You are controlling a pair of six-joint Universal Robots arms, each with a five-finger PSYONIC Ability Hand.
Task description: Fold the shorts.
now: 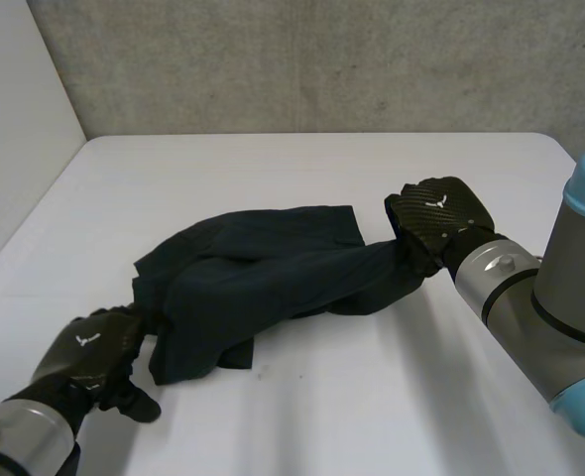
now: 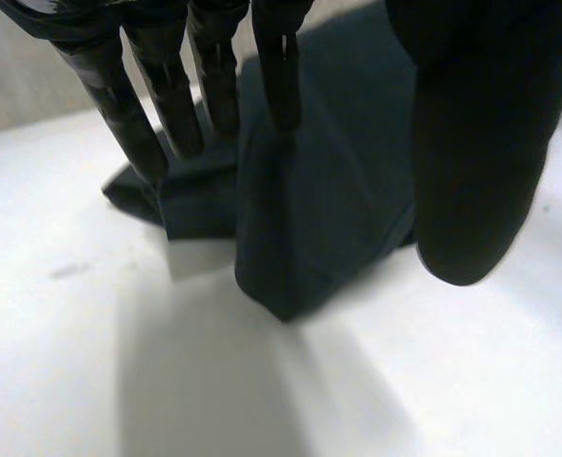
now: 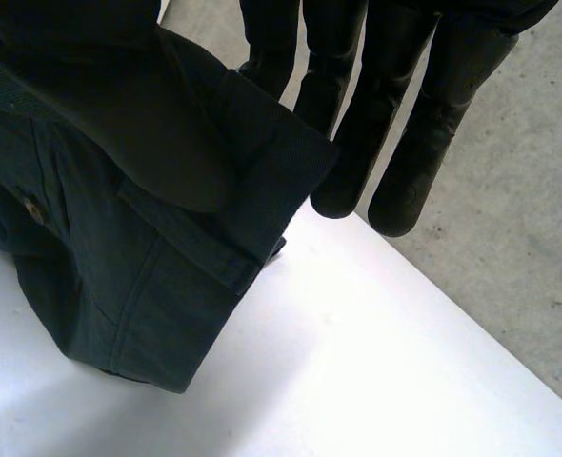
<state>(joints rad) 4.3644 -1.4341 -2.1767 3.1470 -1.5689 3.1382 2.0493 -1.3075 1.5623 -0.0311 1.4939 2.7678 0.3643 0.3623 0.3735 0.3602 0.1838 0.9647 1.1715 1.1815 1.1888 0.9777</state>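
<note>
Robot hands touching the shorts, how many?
2. The left robot hand is at the left end of the shorts, fingers straight against the cloth; the right robot hand pinches the right end.

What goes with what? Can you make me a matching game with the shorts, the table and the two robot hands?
1. shorts
2. table
3. left hand
4. right hand

A. white
B. pinches the shorts with its thumb
C. dark and crumpled
D. straight fingers touch the shorts

Pairs: 1-C, 2-A, 3-D, 4-B
</note>
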